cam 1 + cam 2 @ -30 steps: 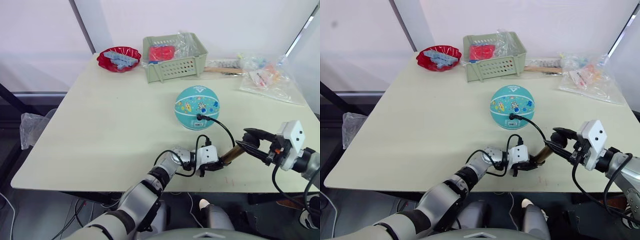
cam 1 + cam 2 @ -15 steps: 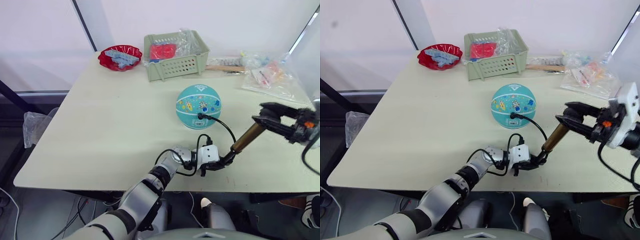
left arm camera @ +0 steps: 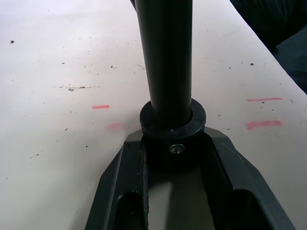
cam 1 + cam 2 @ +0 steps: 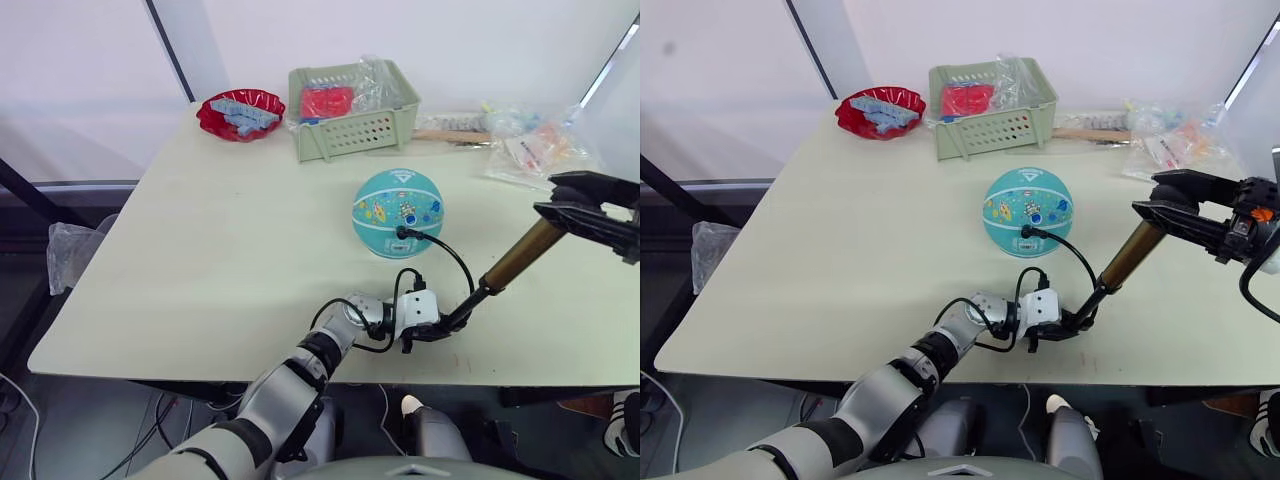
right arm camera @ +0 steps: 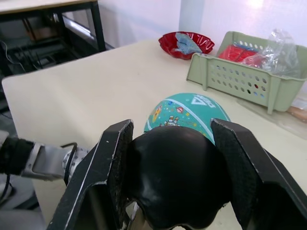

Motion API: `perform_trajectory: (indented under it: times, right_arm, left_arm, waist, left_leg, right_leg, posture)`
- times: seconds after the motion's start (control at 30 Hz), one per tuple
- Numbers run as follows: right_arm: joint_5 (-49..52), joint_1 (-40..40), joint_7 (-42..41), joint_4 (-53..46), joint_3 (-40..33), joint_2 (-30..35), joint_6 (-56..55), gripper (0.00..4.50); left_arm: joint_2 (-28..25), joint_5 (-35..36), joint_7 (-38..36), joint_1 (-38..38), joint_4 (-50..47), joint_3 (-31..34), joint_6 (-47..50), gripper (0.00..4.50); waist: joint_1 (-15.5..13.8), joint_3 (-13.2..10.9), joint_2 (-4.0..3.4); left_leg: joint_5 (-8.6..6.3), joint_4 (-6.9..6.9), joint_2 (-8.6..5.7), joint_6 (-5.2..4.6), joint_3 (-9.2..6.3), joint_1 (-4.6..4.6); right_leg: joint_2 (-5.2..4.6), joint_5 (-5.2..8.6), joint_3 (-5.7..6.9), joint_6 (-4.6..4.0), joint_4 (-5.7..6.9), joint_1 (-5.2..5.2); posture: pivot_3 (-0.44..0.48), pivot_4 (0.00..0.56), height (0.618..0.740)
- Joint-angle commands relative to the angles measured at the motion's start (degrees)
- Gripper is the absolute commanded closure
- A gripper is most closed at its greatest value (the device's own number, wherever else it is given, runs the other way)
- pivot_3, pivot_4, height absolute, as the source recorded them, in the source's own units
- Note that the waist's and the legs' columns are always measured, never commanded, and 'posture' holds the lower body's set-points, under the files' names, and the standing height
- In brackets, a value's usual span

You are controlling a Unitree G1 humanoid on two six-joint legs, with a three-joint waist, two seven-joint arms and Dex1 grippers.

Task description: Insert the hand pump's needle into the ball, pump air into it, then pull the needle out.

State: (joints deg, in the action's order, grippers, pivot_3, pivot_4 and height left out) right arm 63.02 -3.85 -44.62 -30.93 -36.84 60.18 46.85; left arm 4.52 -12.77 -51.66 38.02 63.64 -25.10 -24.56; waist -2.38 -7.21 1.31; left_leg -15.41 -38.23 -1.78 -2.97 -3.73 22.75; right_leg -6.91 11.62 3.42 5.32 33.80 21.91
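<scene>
We clamp left fingers (image 3: 129,182) on the hand pump (image 4: 520,256) base for anchoring on the tabletop (image 4: 220,230); right fingers (image 5: 115,163) grip its handle to stroke.

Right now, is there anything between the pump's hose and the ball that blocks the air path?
Nothing visible does. The hose runs free over the table from the pump to the ball, with its fitting already on the ball.
</scene>
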Motion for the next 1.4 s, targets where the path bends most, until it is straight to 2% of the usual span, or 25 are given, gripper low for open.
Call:
perform_trajectory:
  times: [0.03,0.27,0.5,0.63,0.87,1.0,1.27,1.4]
  right_arm:
    - [-7.0,4.8,-1.0,-2.5,4.4,-2.4,-3.6,2.41]
    - [-17.0,8.4,0.0,-1.1,12.6,-8.1,-11.6,2.41]
    - [-31.1,13.4,1.9,4.4,25.4,-16.5,-23.1,2.41]
    - [-34.5,13.5,2.8,4.5,27.4,-16.9,-24.3,2.41]
    - [-24.4,10.7,1.3,-0.2,18.1,-13.8,-18.1,2.41]
    - [-15.3,7.5,0.8,-1.4,10.9,-11.1,-13.3,2.41]
    - [-2.3,0.1,1.3,0.6,-0.8,-4.7,-6.1,2.41]
    - [1.5,-2.7,1.7,1.8,-4.4,-1.7,-3.2,2.41]
  left_arm:
    - [-3.8,-6.3,-0.9,-4.7,8.5,-4.4,5.1,3.40]
    - [-3.9,-6.2,-1.0,-4.4,8.5,-4.3,5.3,3.40]
    - [-3.8,-6.2,-1.1,-4.1,8.5,-4.3,5.4,3.40]
    - [-3.8,-6.2,-1.1,-4.2,8.4,-4.3,5.4,3.40]
    - [-4.1,-6.2,-1.1,-4.3,8.4,-4.4,5.3,3.40]
    - [-4.1,-6.3,-1.1,-4.3,8.5,-4.4,5.3,3.40]
    - [-3.9,-6.4,-1.0,-4.0,8.7,-4.5,5.2,3.40]
    - [-4.0,-6.4,-1.1,-3.8,8.7,-4.5,5.2,3.40]
  waist:
    - [0.0,0.2,0.15]
    - [0.2,0.3,0.25]
    - [0.3,0.5,0.41]
    - [0.3,0.6,0.30]
    - [0.2,0.4,0.14]
    - [0.1,0.2,-0.13]
    - [0.1,0.0,-0.17]
    - [0.0,-0.1,-0.18]
  left_leg:
    - [0.00,0.00,0.00,0.00,0.00,0.00]
    - [-0.13,0.00,0.06,0.23,0.03,-0.14]
    - [-0.11,-0.01,0.05,0.20,0.06,-0.19]
    - [-0.14,0.01,0.10,0.25,0.02,-0.23]
    - [-0.14,0.01,0.10,0.24,0.02,-0.26]
    - [-0.12,-0.01,0.06,0.21,0.03,-0.19]
    - [-0.09,-0.04,0.01,0.15,0.03,-0.08]
    - [-0.09,-0.04,0.02,0.16,-0.02,-0.06]
  right_leg:
    - [0.00,0.00,0.00,0.00,0.00,0.00]
    - [0.07,0.00,-0.07,0.01,0.05,-0.04]
    - [0.11,0.00,-0.14,0.00,0.05,-0.05]
    - [0.19,0.02,-0.13,-0.03,0.08,-0.06]
    - [0.18,0.01,-0.13,-0.02,0.06,-0.11]
    - [0.13,0.00,-0.12,-0.02,0.04,-0.09]
    - [0.04,0.00,-0.08,-0.01,0.02,-0.05]
    - [0.06,0.00,-0.02,-0.01,0.02,-0.03]
  posture:
    - [0.000,0.150,0.737]
    - [0.000,0.150,0.737]
    - [0.000,0.150,0.737]
    - [0.000,0.150,0.737]
    - [0.000,0.150,0.737]
    - [0.000,0.150,0.737]
    - [0.000,0.150,0.737]
    - [0.000,0.150,0.737]
